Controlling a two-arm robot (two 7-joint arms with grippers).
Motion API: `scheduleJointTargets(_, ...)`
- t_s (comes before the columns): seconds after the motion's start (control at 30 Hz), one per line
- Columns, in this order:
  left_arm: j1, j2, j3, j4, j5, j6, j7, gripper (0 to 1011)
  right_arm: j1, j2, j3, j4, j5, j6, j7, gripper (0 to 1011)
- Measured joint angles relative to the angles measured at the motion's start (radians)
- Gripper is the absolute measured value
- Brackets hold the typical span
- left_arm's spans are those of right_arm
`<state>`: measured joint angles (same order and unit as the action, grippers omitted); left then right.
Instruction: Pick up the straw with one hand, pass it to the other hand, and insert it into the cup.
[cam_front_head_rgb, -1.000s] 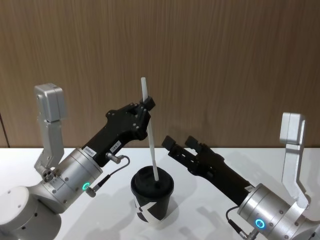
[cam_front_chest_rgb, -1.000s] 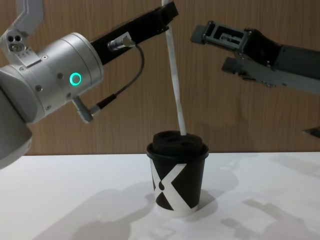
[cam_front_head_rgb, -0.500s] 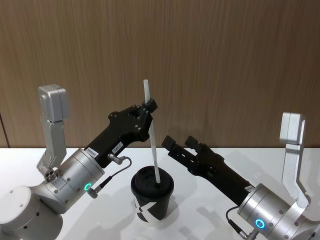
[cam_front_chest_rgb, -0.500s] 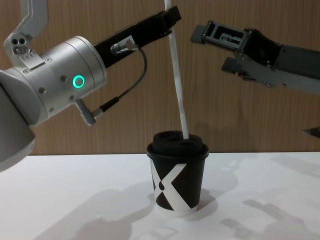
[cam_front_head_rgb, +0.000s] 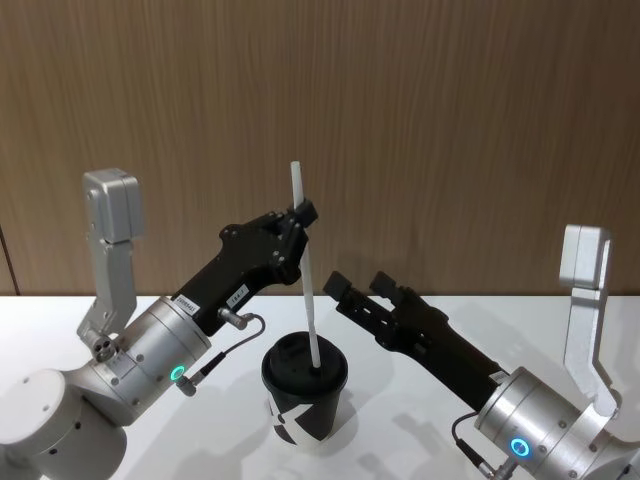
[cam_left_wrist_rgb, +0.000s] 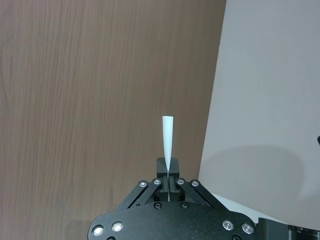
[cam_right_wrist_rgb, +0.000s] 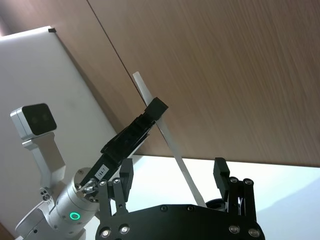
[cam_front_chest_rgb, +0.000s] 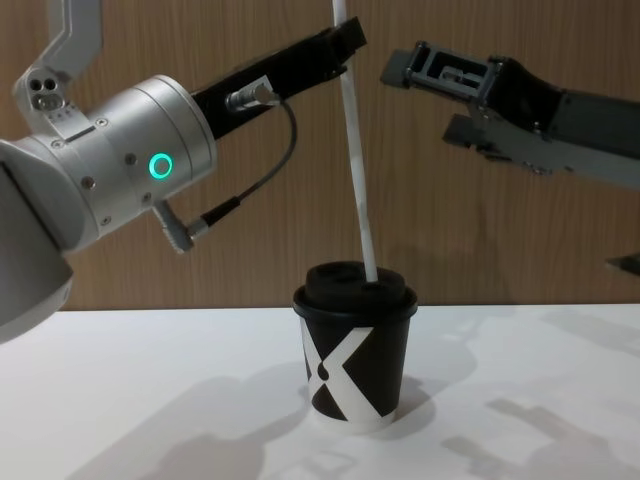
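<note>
At centre frame the left gripper (cam_front_head_rgb: 297, 222) pinches the straw (cam_front_head_rgb: 308, 290), tip in the cup (cam_front_head_rgb: 303, 388) lid, right gripper (cam_front_head_rgb: 358, 290) spread idle nearby; insertion step, next calls for pushing straight down.

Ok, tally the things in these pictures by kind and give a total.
Straws: 1, the straw, lower end at the cup's lid.
Cups: 1, the cup.
Tools: 2, left tool shut on the straw, right tool open.
Total: 4.

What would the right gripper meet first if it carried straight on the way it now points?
Probably the straw, standing in the cup and held by the left gripper; the right gripper points at it, open, though depth is unclear.
</note>
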<state>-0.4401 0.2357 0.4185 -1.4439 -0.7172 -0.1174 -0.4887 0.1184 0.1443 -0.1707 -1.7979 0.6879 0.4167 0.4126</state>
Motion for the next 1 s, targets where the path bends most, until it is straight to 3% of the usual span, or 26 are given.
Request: scheduleJointTargets(1.0, -0.009, -0.01, 0.009, 0.024, 0.012, 0.007, -0.006, 13, 0.0, 0.0, 0.0, 0.0, 0.0, 0.0, 0.0, 1001)
